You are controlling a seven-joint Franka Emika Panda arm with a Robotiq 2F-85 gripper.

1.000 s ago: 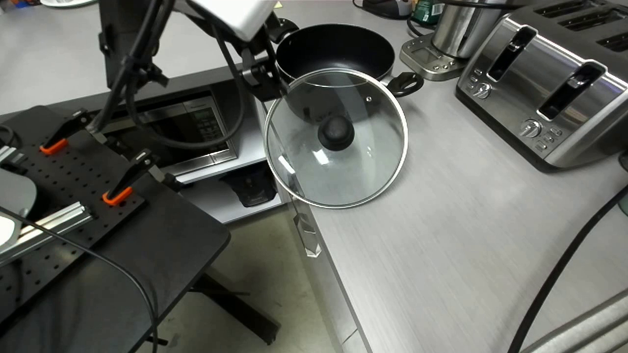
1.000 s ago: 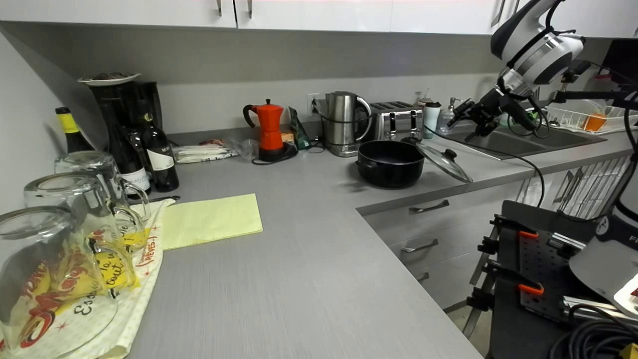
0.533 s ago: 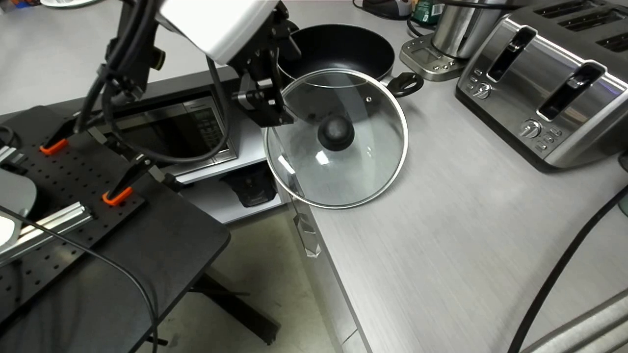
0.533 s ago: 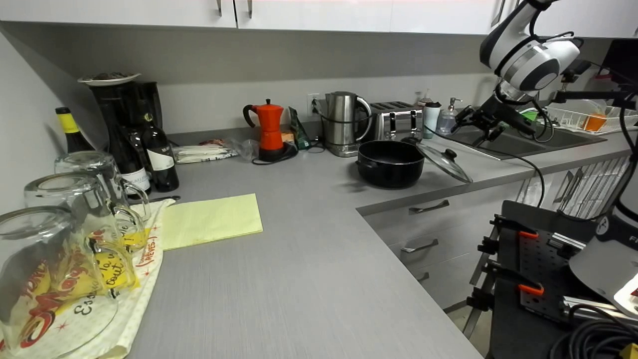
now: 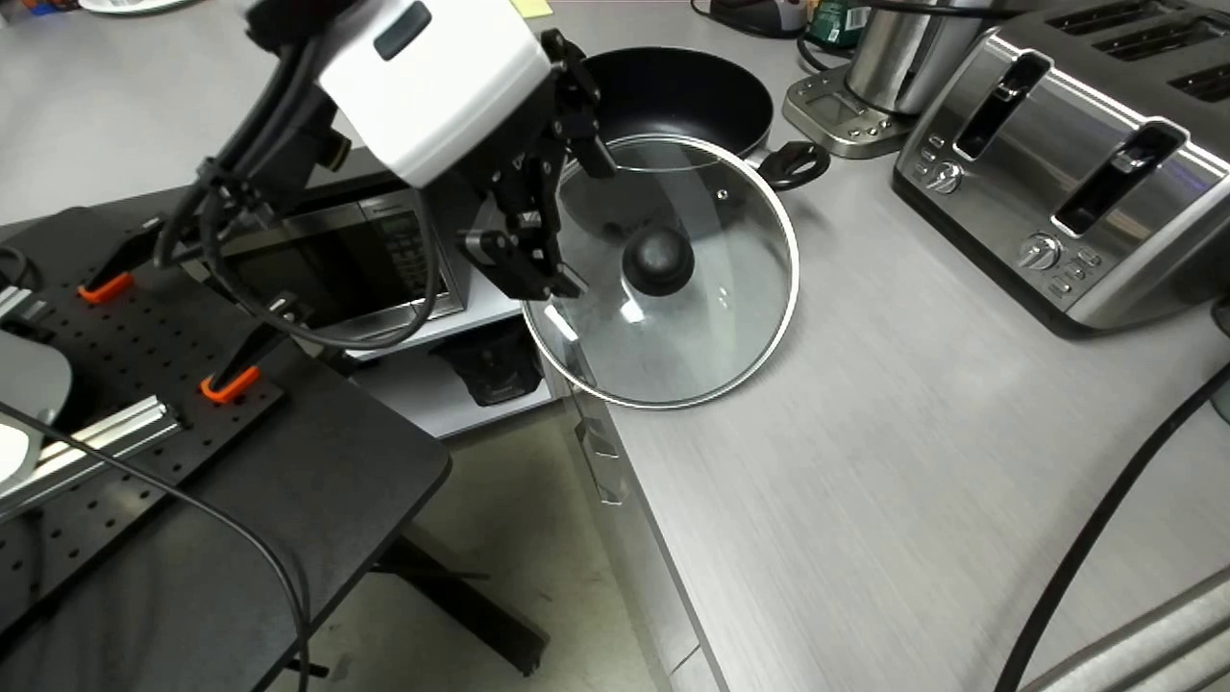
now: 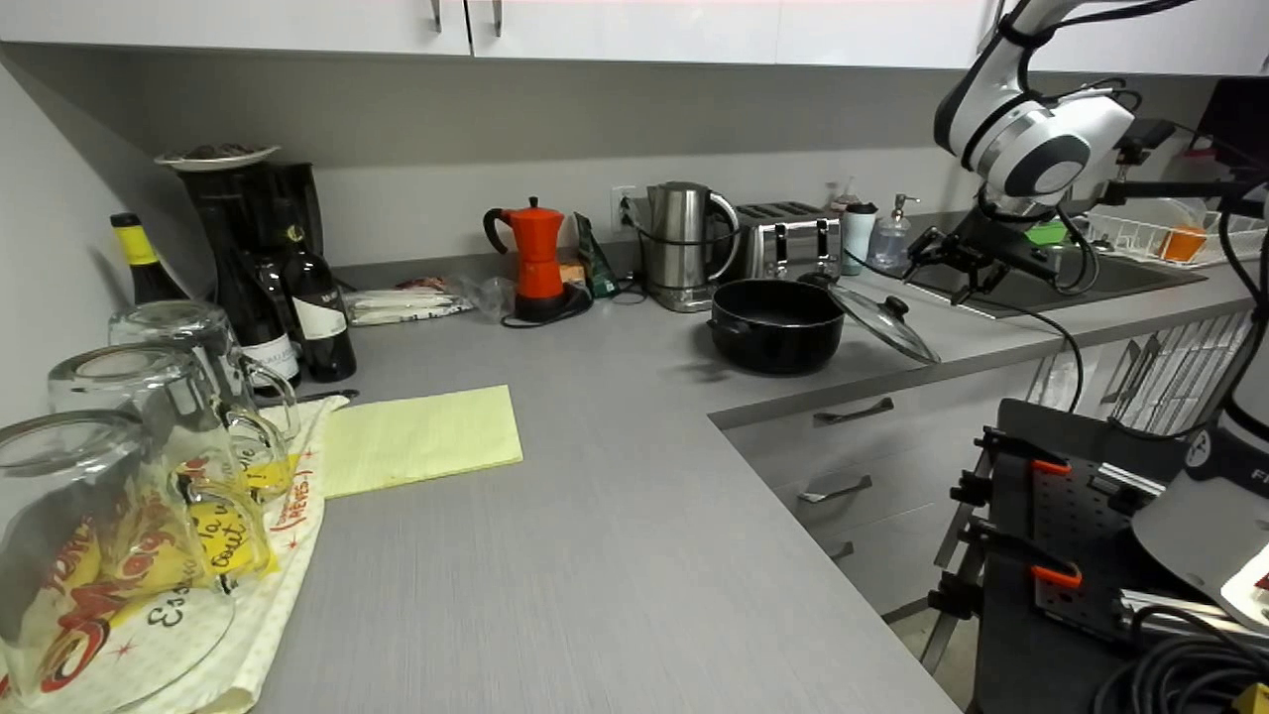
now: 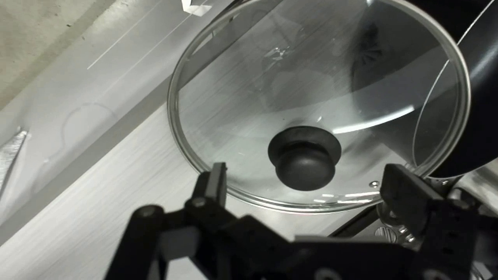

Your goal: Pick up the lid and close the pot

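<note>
Vs. approx. 0.5 s ago, the arm [image 5: 432, 86] has brought the hand [image 5: 588, 223] a bit lower & further over the lid [image 5: 673, 356]; lid & pot [image 5: 682, 91] haven't budged.

In an exterior view, hand's over the lid's L side, L of its black knob [image 5: 658, 259]. Lid leans, tilted, on the pot's near side; pot's mouth mostly uncovered.

In an exterior view, lid [image 6: 882, 319] slopes down to the R from the pot's R side, low edge on the surface [image 6: 595, 496] by its front edge. Hand's up & R of it, apart. So closing: not done; pick-up: not done either.

Wrist view: fingers [image 7: 212, 182] spread wide, nothing held; knob shows btwn them, ungripped.

My read: approach stage, lining up, prob. early on. Left to do: get down to the knob, grip, lift lid off its lean, level it over the pot, lower, let go. Tilted knob may need an angled grip.
</note>
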